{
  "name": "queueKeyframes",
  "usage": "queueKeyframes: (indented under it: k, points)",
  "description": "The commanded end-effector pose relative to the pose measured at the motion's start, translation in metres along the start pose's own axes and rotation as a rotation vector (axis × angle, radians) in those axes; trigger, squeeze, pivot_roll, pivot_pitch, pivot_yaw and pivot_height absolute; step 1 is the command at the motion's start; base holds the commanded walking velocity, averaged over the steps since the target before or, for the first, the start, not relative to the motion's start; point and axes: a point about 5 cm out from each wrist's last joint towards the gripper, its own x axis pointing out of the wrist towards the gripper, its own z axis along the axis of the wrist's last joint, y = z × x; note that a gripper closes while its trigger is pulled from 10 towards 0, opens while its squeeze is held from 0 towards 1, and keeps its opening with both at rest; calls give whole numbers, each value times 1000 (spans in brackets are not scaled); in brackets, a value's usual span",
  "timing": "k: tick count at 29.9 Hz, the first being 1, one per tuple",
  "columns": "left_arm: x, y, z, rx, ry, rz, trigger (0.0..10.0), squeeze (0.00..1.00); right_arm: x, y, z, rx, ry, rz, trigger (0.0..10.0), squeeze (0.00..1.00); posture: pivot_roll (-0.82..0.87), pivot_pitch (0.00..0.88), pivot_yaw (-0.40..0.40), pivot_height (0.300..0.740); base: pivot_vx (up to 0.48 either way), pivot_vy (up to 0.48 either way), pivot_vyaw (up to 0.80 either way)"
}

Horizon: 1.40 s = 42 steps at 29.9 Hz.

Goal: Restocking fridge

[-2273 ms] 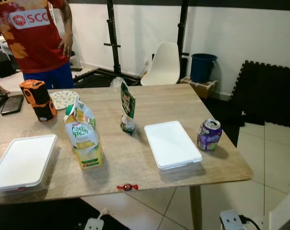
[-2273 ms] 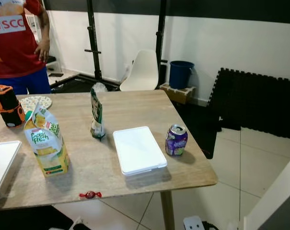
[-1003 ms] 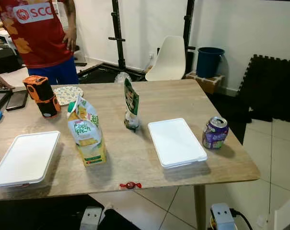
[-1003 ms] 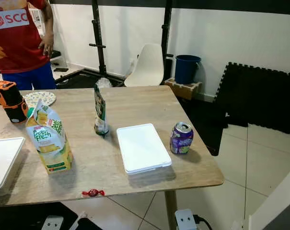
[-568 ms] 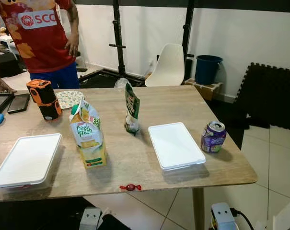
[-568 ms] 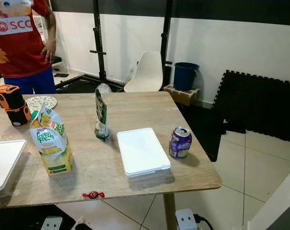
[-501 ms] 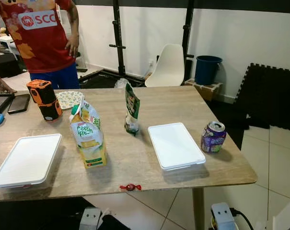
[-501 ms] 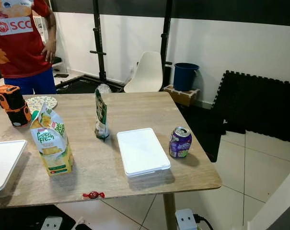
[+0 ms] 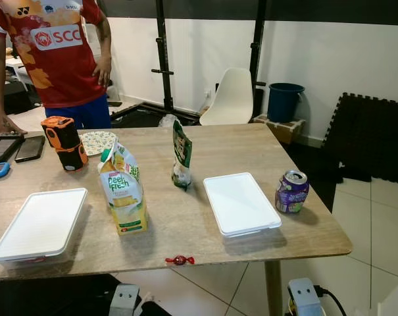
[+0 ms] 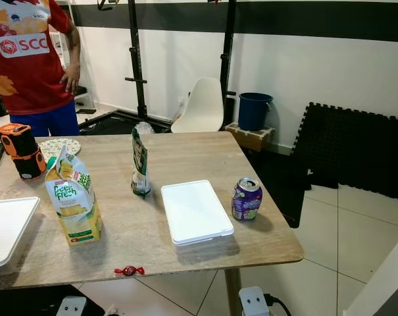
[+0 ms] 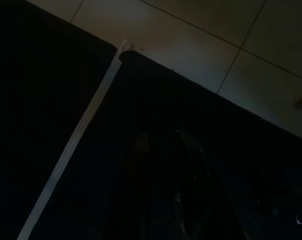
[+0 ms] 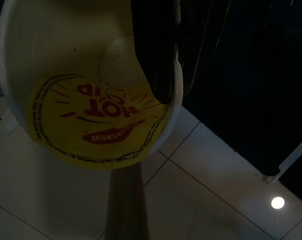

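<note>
Table (image 9: pixel 205 141): wooden top on a tiled floor, seen from the robot's head camera, carrying all the stock listed below.
Juice carton (image 9: pixel 124 195): yellow and green, printed "Peel Fresh", upright toward the near left part of the table.
Green pouch (image 9: pixel 181 155): upright near the middle of the table, behind and to the right of the carton.
Right white container (image 9: pixel 241 203): flat, lidded, lying between the pouch and the can.
Purple can (image 9: pixel 291 191): upright near the table's right edge, just beside the right container.
Left white container (image 9: pixel 41 222): flat, lidded, at the near left, left of the carton.
Red sweet (image 9: pixel 179 260): wrapped, lying at the table's near edge.
Orange and black device (image 9: pixel 65 142): standing at the far left, just beside a patterned plate (image 9: pixel 97 141).
Phones (image 9: pixel 17 147): dark, flat, at the far left edge.
Person (image 9: pixel 60 56): in a red shirt, standing behind the table's far left side.
Background: white chair (image 9: pixel 229 98) and blue bin (image 9: pixel 285 101) by the wall.
Right claw (image 12: pixel 163 65): hung low above floor tiles, gripping a white cup (image 12: pixel 86 85) with a yellow "HOT CUP" label, one dark finger inside the rim.
Left claw (image 11: pixel 173 185): very dark over a black mat; cannot tell whether the fingers were apart or together.
</note>
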Motion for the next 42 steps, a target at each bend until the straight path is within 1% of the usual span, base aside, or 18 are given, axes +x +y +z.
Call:
queueKeyframes:
  k: [1, 6, 7, 8, 10, 12, 17, 19, 24, 25, 26, 28, 31, 34, 42]
  points:
    - [-1, 3, -4, -17, 21, 14, 10000, 0, -2, 0, -7, 5, 30, -7, 10000, 0, 53, 4, 12, 740, 0, 0, 0]
    - [-1, 3, -5, -16, 24, 14, 10000, 0, -2, 1, -9, 10, 31, -7, 10000, 0, 59, 5, 14, 740, 0, 0, 0]
    - [-1, 4, -6, -10, 28, 13, 10000, 0, -2, 2, -9, 12, 31, -7, 10000, 0, 72, 5, 31, 740, 0, 0, 0]
    - [-1, 4, -6, -10, 28, 13, 10000, 0, -2, 2, -9, 12, 31, -7, 10000, 0, 72, 5, 31, 740, 0, 0, 0]
    - [-2, 6, -8, 19, 38, 6, 10000, 0, -1, 8, -11, 5, 38, 3, 10000, 0, 68, 0, 46, 740, 0, 0, 0]
    - [-2, 7, -8, 22, 38, 6, 10000, 0, -1, 10, -12, 8, 39, 4, 10000, 0, 64, 0, 49, 740, 0, 0, 0]
    - [-2, 8, -6, 19, 34, 10, 10000, 0, -2, 11, -12, 18, 35, 6, 10000, 0, 64, 0, 42, 740, 0, 0, 0]
    - [-1, 6, -5, 12, 30, 5, 10000, 0, -3, 10, -15, 16, 41, 3, 10000, 0, 73, 0, 24, 740, 0, 0, 0]
    - [-1, 4, -5, 15, 27, -5, 10000, 0, -3, 9, -17, 12, 50, -1, 10000, 0, 71, 0, 25, 740, 0, 0, 0]
    - [-1, 3, -6, 51, 30, -12, 10000, 0, -3, 8, -15, 20, 44, -8, 10000, 0, 69, 0, 27, 740, 0, 0, 0]
    - [-1, 3, -6, 68, 32, -16, 10000, 0, -3, 8, -15, 20, 41, -9, 10000, 0, 69, 0, 27, 740, 0, 0, 0]
    - [-1, 2, -6, 71, 32, -16, 10000, 0, -3, 8, -14, 13, 40, -6, 10000, 0, 69, 0, 27, 740, 0, 0, 0]
    - [-1, 4, -6, 39, 30, 1, 10000, 0, -2, 8, -13, 5, 40, -3, 10000, 0, 71, 0, 24, 740, 0, 0, 0]
    - [-1, 7, -5, 27, 31, 7, 10000, 0, -2, 9, -13, 10, 39, -5, 10000, 0, 72, 0, 26, 740, 0, 0, 0]
    - [-2, 12, -5, 27, 31, 15, 10000, 0, -2, 9, -13, 14, 39, -8, 10000, 0, 83, 3, 25, 740, 0, 0, 0]
